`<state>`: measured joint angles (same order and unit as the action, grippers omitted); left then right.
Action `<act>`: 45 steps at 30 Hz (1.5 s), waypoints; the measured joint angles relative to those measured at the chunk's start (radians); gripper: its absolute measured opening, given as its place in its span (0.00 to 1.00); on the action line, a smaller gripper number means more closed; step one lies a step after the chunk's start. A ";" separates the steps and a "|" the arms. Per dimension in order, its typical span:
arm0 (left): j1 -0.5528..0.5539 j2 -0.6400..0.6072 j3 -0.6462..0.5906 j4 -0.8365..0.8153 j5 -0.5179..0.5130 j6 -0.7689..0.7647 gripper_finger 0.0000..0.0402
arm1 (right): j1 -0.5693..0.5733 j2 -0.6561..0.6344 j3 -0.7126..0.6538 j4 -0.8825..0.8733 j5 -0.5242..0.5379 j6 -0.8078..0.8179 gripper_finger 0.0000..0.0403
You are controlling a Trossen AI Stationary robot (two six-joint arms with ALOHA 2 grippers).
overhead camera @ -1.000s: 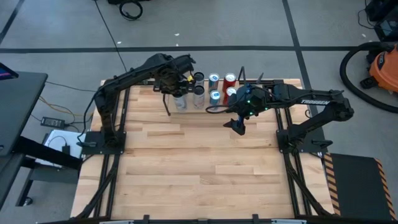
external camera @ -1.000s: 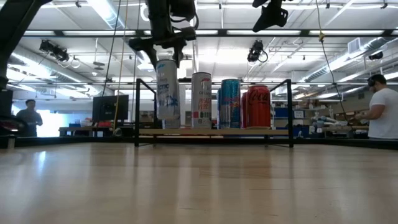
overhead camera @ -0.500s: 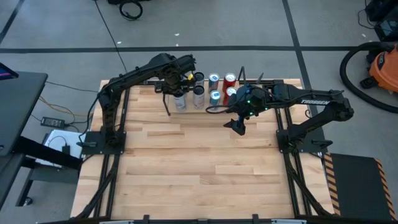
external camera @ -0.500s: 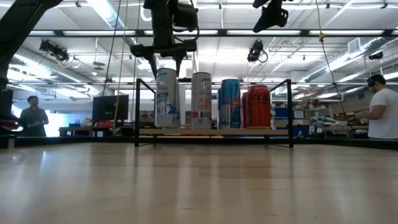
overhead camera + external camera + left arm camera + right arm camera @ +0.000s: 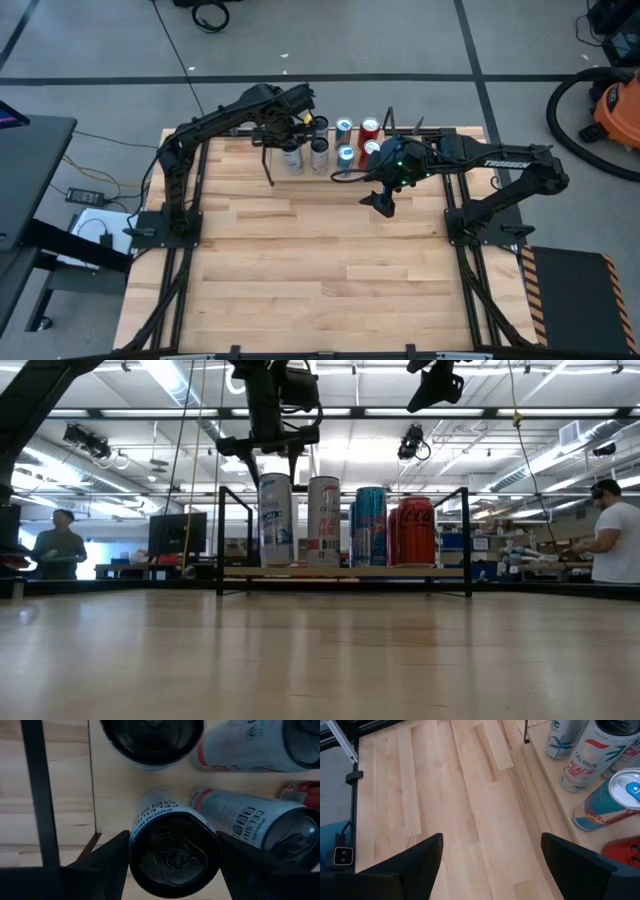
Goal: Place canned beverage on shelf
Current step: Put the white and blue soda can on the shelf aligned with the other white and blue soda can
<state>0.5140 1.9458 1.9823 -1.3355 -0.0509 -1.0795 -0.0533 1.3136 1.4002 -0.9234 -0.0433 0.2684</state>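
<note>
A white canned beverage (image 5: pixel 275 520) stands upright at the left end of the shelf (image 5: pixel 345 572), beside the left black wire frame (image 5: pixel 220 540). My left gripper (image 5: pixel 268 448) comes down from above and is shut on the can's top (image 5: pixel 172 855). My right gripper (image 5: pixel 383 205) hangs open over the bare tabletop in front of the shelf, with nothing between its fingers (image 5: pixel 405 865). My left gripper pinches the can just below its top rim (image 5: pixel 134 842), one finger (image 5: pixel 105 862) on each side. The fingers point almost straight down at it. The can stands upright, its bottom level with the neighbouring cans' on the shelf board (image 5: pixel 250 572).
On the shelf stand a second white can (image 5: pixel 323 520), a blue can (image 5: pixel 370 525) and a red can (image 5: pixel 415 530), with more behind them (image 5: pixel 344 128). The right wire frame (image 5: pixel 468 540) closes the shelf's other end. Wide bare tabletop (image 5: pixel 320 260) lies on the near side.
My left gripper has come down and slightly toward the far edge with the white can. The can hung a little tilted above the shelf board; now it is upright with its bottom down at the board, next to the other white can.
</note>
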 joint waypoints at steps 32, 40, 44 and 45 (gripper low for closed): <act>-0.001 0.001 0.000 -0.023 -0.016 0.100 0.74 | 0.000 0.000 0.000 -0.001 -0.003 0.001 0.86; -0.001 0.001 0.001 -0.021 -0.016 0.092 0.74 | 0.000 0.000 0.000 -0.021 -0.003 0.001 0.86; 0.000 0.001 0.001 -0.021 -0.016 0.097 0.74 | 0.000 0.000 0.000 -0.023 -0.003 0.001 0.86; 0.003 0.001 0.001 -0.021 -0.016 0.097 0.74 | 0.000 0.000 0.000 -0.023 -0.003 0.001 0.86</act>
<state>0.5168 1.9465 1.9831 -1.3567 -0.0665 -0.9821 -0.0532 1.3136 1.4002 -0.9466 -0.0463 0.2695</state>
